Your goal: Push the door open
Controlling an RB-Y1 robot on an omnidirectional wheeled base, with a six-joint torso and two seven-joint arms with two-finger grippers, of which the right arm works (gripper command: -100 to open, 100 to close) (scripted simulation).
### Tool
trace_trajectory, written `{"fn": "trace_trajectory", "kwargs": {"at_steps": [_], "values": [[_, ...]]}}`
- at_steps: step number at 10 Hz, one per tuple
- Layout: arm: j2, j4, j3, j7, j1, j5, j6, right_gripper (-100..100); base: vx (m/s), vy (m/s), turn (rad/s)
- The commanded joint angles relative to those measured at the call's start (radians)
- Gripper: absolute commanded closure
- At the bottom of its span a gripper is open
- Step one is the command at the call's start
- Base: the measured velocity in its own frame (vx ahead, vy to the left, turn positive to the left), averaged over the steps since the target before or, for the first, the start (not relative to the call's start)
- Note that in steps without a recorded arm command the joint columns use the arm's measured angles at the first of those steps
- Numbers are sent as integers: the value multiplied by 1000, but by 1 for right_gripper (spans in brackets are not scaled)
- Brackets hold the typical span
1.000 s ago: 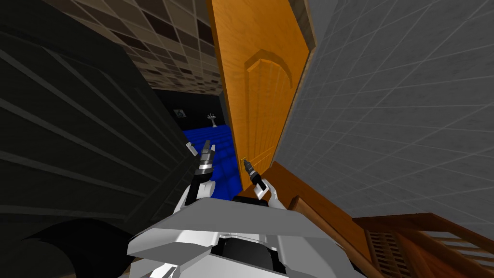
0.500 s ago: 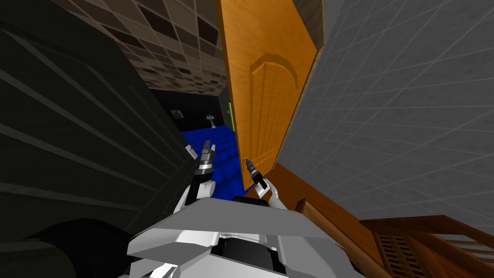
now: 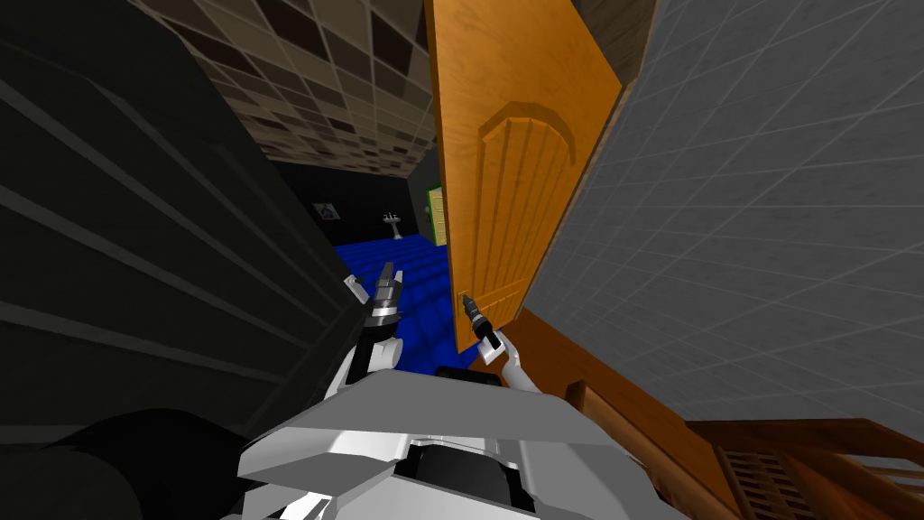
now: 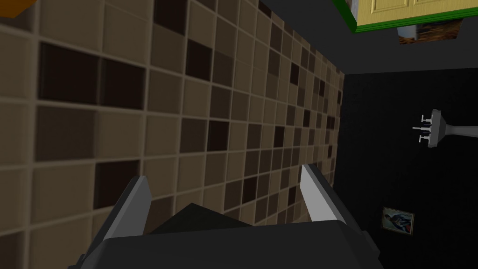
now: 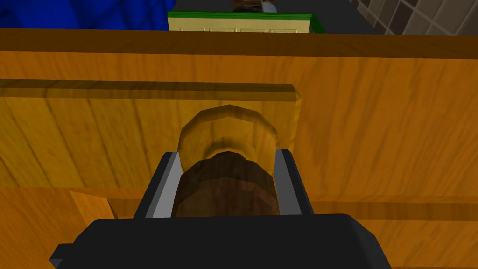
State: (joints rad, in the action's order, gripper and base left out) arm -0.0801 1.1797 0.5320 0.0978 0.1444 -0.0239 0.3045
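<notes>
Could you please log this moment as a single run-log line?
task: push door open | right gripper: shut on knob | door: ajar, blue floor beyond | left gripper: open, holding nothing

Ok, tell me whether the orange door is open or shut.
Open, partway: blue floor shows through the gap beside the door; the right gripper is shut on its knob.
</notes>
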Motion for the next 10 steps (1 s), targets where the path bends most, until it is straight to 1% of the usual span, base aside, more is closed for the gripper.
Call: {"fn": "trace_trajectory", "kwargs": {"at_steps": [1, 10], "values": [[-9, 6, -30, -4, 6, -2, 3, 100, 82, 116, -20], [20, -47, -132, -31, 29, -3, 10, 100, 71, 109, -42]]}}
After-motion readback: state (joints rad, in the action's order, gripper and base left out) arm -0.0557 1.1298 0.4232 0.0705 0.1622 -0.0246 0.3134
